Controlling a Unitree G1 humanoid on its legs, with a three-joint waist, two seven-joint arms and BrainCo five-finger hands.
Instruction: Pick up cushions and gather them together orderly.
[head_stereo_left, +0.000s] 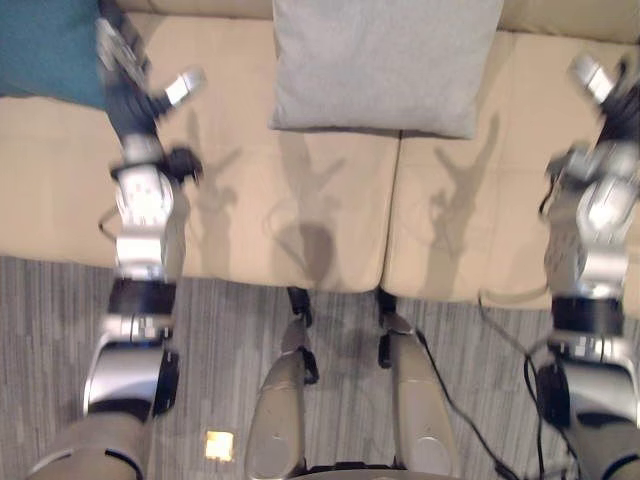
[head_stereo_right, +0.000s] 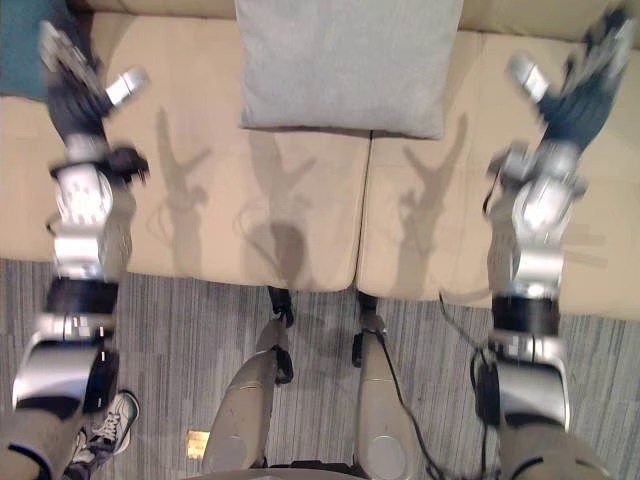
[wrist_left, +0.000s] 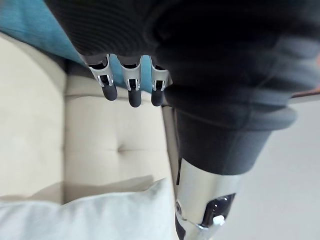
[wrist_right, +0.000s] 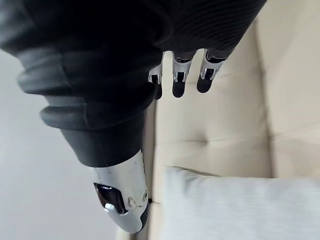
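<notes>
A big tan sofa (head_stereo_left: 330, 200) runs across the top of the picture, and there are 2 cushions on it. The grey cushion (head_stereo_left: 385, 60) leans against the sofa back at the top middle, right over the crack between 2 seat pads. The teal cushion (head_stereo_left: 45, 45) sits in the upper left corner, well apart from the grey one. The left hand (head_stereo_left: 125, 85) is up at the upper left, with its fingers (wrist_left: 130, 90) straight and spread and its thumb (head_stereo_left: 185, 87) sticking out to the side. It holds nothing. Its fingers reach over the edge of the teal cushion, but I cannot tell if they touch it. I think it is held open like that because it has let go of the grey cushion and is drawing back. The right hand (head_stereo_right: 575, 100) is at the upper right, over bare sofa just beside the grey cushion. It is wide open too, and it is empty. In the right wrist view the grey cushion lies near its thumb (wrist_right: 122, 200), not touching. I think the 2 hands are spread far apart because they have just let go of the grey cushion between them. The job looks like it is near its end, since both hands are open and empty. Next, the teal cushion needs a good firm grab, because a soft cushion can sag and slip out of a loose hold.
</notes>
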